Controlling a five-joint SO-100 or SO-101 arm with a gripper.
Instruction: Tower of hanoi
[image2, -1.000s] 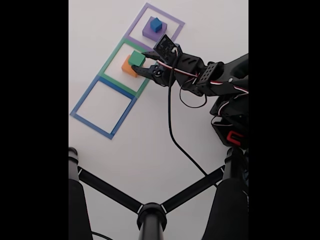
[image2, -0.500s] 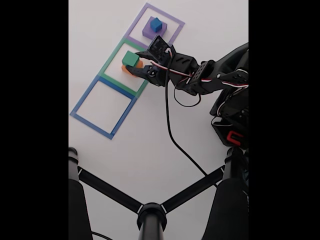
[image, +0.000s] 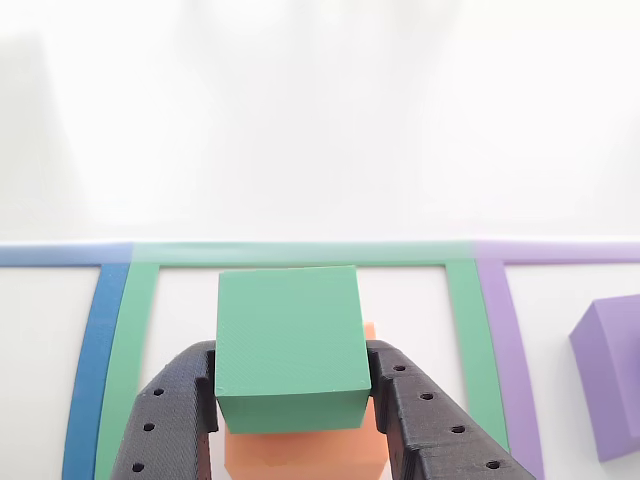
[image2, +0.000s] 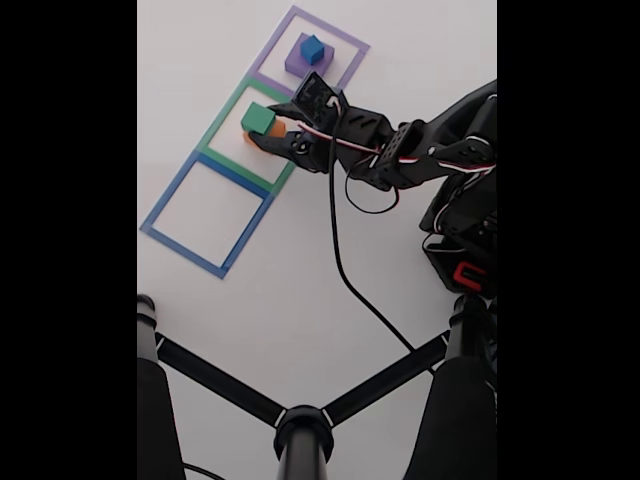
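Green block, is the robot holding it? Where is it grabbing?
Yes. The end effector is shut on the green block, one finger pressing each side face. The orange block sits just beneath it.

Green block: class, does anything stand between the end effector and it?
Nothing visible does. In the other view the end effector has a finger on each side of the green block, which is held above the orange block inside the green taped outline.

arm (image2: 420, 150): black segments | tool (image: 295, 400): black printed fingers, small holes | red-white wires, black cable (image2: 345, 270)
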